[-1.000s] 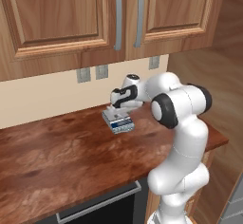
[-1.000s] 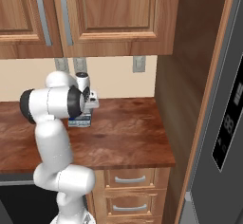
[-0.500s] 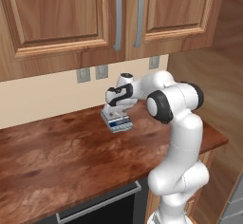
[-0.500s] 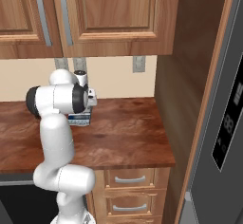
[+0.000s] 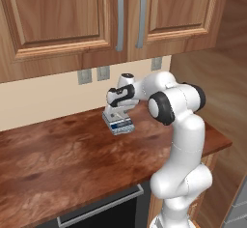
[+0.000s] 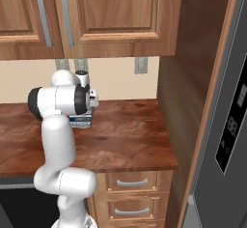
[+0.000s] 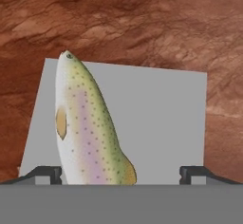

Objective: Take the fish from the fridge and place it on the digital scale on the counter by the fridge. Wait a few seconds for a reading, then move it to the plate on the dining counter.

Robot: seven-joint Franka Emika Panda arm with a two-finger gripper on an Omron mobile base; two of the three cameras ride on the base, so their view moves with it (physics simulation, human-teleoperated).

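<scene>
The fish [image 7: 85,123] is seen lying on the pale silvery top of the digital scale [image 7: 156,118], along the scale's left half in the hand view, with its head reaching the scale's far left corner and its tail end lost at the bottom of that view. A greenish speckled back, a pink stripe and a small orange fin are shown on it.

The jaws are held wide apart: one dark fingertip [image 7: 45,173] is seen at the scale's near left corner, just left of the fish, and the other near the scale's near right edge. Nothing is gripped between them, and no contact with the fish can be made out.

In the left base view, the gripper [image 5: 119,112] is poised directly above the scale [image 5: 119,124], which rests on the worktop [image 5: 67,159] near the back wall, below the wall outlets [image 5: 94,74] and the upper cabinets [image 5: 72,14]. In the right base view, the scale [image 6: 81,121] is largely hidden behind the arm, and the fridge [image 6: 226,125] is seen well to the right of the scale, beyond a tall wooden side panel [image 6: 193,87].
</scene>
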